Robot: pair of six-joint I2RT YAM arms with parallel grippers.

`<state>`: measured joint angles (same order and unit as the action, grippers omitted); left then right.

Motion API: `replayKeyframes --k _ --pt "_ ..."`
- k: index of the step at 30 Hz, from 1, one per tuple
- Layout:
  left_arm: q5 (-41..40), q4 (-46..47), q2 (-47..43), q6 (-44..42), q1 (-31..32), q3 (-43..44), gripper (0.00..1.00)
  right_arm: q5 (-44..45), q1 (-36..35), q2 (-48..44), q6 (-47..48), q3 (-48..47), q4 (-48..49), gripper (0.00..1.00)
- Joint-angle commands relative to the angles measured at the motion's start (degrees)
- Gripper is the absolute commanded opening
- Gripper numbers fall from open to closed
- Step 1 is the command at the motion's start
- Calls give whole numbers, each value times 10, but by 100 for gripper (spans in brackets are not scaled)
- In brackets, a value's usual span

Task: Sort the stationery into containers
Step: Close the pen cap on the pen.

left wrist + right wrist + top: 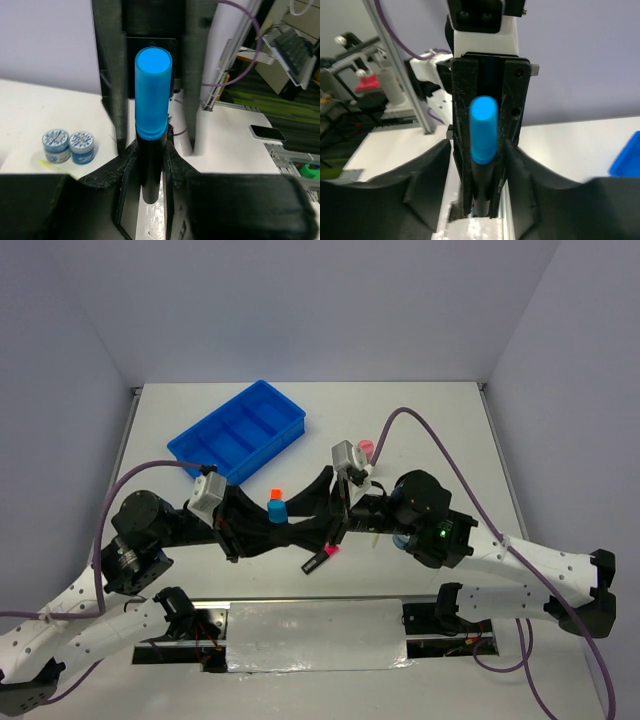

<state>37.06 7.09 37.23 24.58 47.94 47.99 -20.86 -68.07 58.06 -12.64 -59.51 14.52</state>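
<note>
Clamped in the left gripper (149, 167): black body of the blue-capped highlighter (152, 95), long axis upright, cap on top, midway between both arms. Around the same body, right gripper (479, 160), jaws apart, not pressing. Beyond, far-left and nearer the left arm, the blue tray (240, 430).

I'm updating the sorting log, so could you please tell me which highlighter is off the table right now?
The blue-capped highlighter, gripped in the left hand above the table; the pink-capped highlighter lies flat on it.
</note>
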Motion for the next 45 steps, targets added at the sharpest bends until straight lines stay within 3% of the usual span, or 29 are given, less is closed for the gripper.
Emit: replayKeyframes --k 1,4,8,15,22,28,37,40,43,45 --pt "-50 -12 -5 -23 1 14 0 14 2 -14 5 15 26 58" --pt "-59 -9 -13 -25 1 12 0 18 2 -21 4 27 32 66" --pt "-63 -11 -17 -30 0 16 0 26 4 -34 5 41 28 85" --pt "-18 13 -13 -33 0 7 0 106 6 -66 6 42 -27 90" --pt "3 15 -7 -31 1 -2 0 100 8 -82 17 6 -60 91" --pt "-3 0 0 -37 1 -3 0 58 9 -56 23 -48 -80 91" --pt "-15 -18 16 -47 1 1 0 68 10 3 3 -105 -73 89" --pt "-14 -14 19 -46 1 0 0 87 11 22 4 -118 -78 86" --pt "-26 -22 20 -50 1 1 0 78 13 32 6 -119 -78 75" --pt "-29 -23 17 -52 1 0 0 80 12 31 7 -112 -72 73"
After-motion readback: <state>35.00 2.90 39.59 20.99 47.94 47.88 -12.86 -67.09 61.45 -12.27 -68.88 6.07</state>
